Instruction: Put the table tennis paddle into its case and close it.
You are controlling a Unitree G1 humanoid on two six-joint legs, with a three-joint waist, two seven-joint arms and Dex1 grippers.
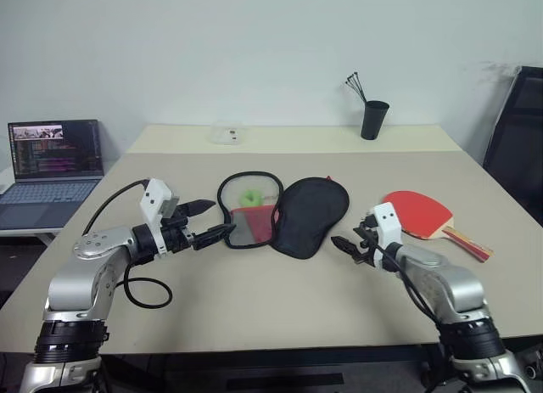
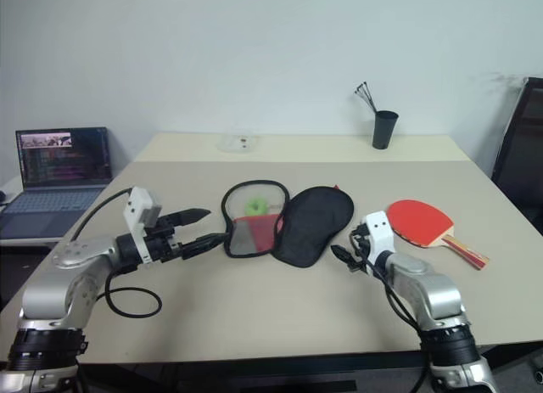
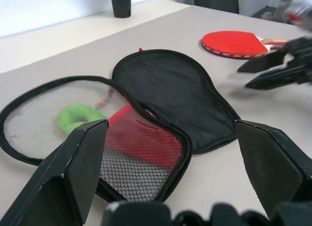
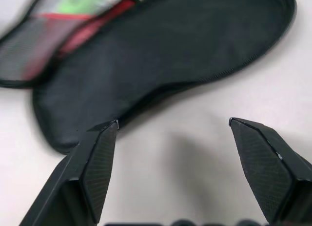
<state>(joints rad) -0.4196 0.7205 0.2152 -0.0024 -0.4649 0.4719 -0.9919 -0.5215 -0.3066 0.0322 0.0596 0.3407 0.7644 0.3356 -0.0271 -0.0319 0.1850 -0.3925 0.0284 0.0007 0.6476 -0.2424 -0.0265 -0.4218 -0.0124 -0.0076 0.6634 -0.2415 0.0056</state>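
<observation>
Your left end effector [image 1: 210,221] hangs with its two black fingers spread apart, empty, just off the case's mesh half. Your right end effector [image 1: 349,244] is likewise parted and empty, low over the desk [image 1: 280,300] near the black half's narrow end. You have one case [image 1: 284,211], lying unzipped and spread flat in two joined lobes: one black inside, the other see-through mesh over red, with a green tag [image 1: 250,197] showing in it. One table tennis paddle [image 1: 426,216] lies red face up beyond your right end effector, apart from the case, its striped wooden handle pointing toward the desk's right edge. You also have one black cup [image 1: 373,119] with sticks and one laptop [image 1: 53,167].
</observation>
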